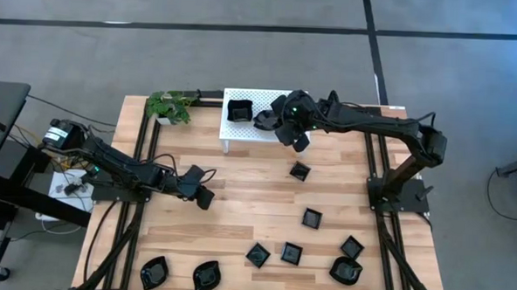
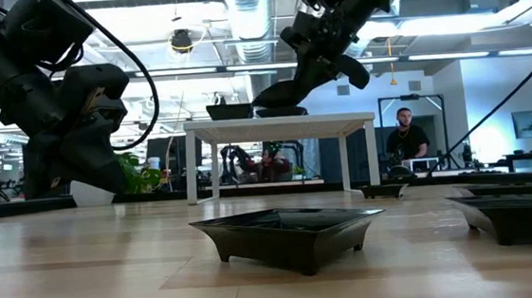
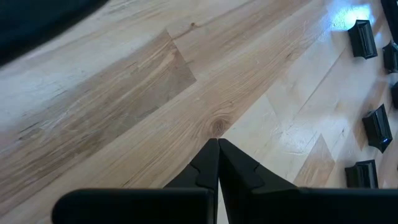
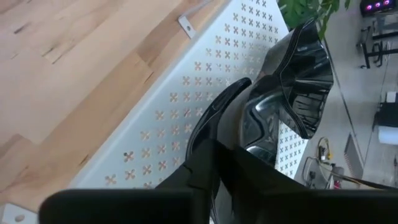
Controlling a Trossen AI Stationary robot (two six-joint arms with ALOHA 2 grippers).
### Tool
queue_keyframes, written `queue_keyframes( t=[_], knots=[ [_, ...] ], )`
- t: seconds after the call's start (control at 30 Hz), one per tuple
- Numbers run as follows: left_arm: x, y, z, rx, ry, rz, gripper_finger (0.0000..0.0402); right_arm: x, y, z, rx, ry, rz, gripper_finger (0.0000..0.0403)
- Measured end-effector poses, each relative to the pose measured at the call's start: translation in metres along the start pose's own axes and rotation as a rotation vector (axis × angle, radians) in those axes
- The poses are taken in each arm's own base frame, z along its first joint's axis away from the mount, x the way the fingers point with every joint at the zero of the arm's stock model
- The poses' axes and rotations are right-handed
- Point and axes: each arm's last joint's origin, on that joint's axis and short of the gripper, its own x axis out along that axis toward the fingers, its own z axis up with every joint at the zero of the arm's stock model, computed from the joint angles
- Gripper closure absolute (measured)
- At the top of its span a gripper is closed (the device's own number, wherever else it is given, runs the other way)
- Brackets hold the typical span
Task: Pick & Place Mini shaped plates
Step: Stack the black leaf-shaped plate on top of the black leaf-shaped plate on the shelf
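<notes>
Several mini shaped plates, small and glossy black, lie scattered on the wooden table, such as a square one [image 1: 299, 171] mid-table and a rounded one [image 1: 346, 270] at the front right. A square plate [image 1: 239, 110] and a wavy-rimmed plate [image 4: 264, 121] rest on the white perforated rack [image 1: 250, 136]. My right gripper [image 4: 252, 93] hangs over the rack, open only slightly, with its fingers astride the wavy plate's rim. Over bare wood at the left, my left gripper [image 3: 217, 142] is shut on nothing.
A potted plant [image 1: 173, 106] stands at the back left corner beside the rack. More black plates [image 1: 206, 275] line the front edge. Black frame rails [image 1: 144, 157] run along both table sides. Beyond the table, a person [image 2: 406, 140] sits in the room.
</notes>
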Motion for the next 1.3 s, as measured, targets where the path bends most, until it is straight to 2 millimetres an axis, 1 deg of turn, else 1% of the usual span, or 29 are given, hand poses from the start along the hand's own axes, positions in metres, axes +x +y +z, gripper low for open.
queue_keyframes(
  t=[0.13,0.4,0.5,0.67,0.77,0.87,0.97,1.07,1.13,1.2,1.27,1.3],
  knots=[
    [0.000,0.000,0.000,0.000,0.000,0.000,0.0394,0.000,0.001,0.002,0.001,-0.004,0.001,0.0351],
    [0.000,0.000,0.000,0.000,0.000,0.000,0.0394,0.000,0.001,0.005,0.069,-0.009,0.001,0.0321],
    [0.000,0.000,0.000,0.000,0.001,0.000,0.0394,-0.002,0.002,0.007,0.054,-0.009,-0.003,0.0313],
    [0.000,0.000,0.000,0.000,0.004,-0.002,0.0394,-0.017,-0.002,0.018,-0.001,0.025,-0.070,0.0310],
    [0.000,0.000,0.000,0.000,0.006,-0.003,0.0394,-0.032,-0.004,0.025,0.008,0.013,-0.107,0.0311],
    [0.000,0.000,0.000,0.000,0.006,-0.003,0.0394,-0.043,0.000,0.027,0.080,-0.007,-0.078,0.0311],
    [0.000,0.000,0.000,0.000,0.006,-0.003,0.0394,-0.046,0.006,0.029,0.206,-0.074,0.009,0.0313],
    [0.000,0.000,0.000,0.000,0.005,-0.003,0.0394,-0.037,0.011,0.027,0.269,-0.082,0.085,0.0328],
    [0.000,0.000,0.000,0.000,0.005,-0.003,0.0394,-0.022,0.015,0.023,0.274,-0.054,0.123,0.0349],
    [0.000,0.000,0.000,0.000,0.006,-0.003,0.0394,-0.010,0.018,0.019,0.264,-0.029,0.148,0.0379],
    [0.000,0.000,0.000,0.000,0.005,-0.003,0.0394,-0.001,0.016,0.017,0.236,-0.020,0.133,0.0396],
    [0.000,0.000,0.000,-0.001,0.004,-0.006,0.0394,0.003,0.016,0.016,0.230,-0.008,0.124,0.0395]
  ],
)
